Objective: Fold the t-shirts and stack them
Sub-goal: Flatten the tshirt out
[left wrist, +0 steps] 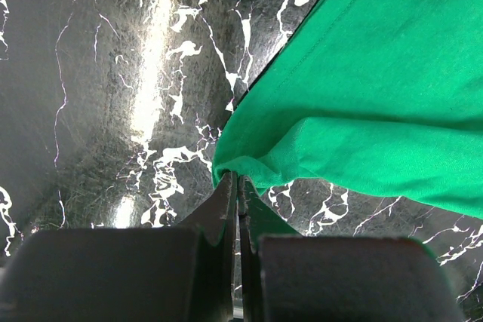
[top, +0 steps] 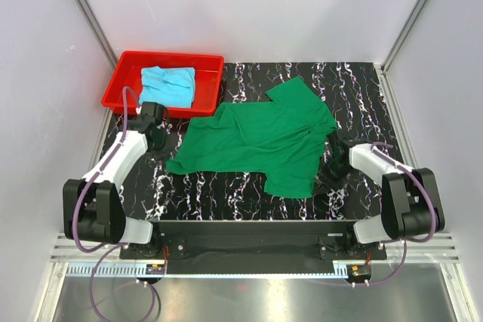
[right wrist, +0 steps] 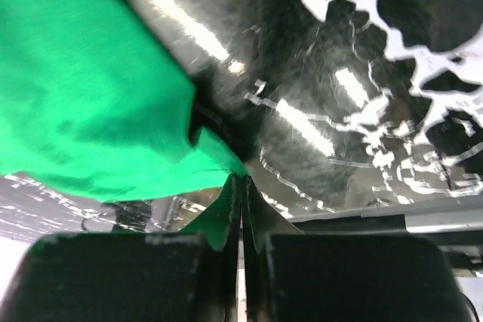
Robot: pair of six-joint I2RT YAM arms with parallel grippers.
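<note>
The dark green t-shirt (top: 256, 137) lies spread and rumpled across the middle of the black marble table. My left gripper (top: 160, 143) is at its left edge. In the left wrist view the gripper (left wrist: 236, 179) is shut, pinching a bunched fold of the green cloth (left wrist: 377, 96). My right gripper (top: 330, 164) is at the shirt's right edge. In the right wrist view it (right wrist: 242, 179) is shut on a corner of the green cloth (right wrist: 83, 88), which still lies on the table. The light cyan-blue t-shirt (top: 167, 84) lies crumpled in the tray.
A red plastic tray (top: 124, 73) stands at the back left corner, just behind my left gripper. White walls and metal frame posts close in the table on three sides. Bare marble shows at the back right (top: 355, 88) and along the front (top: 226, 194).
</note>
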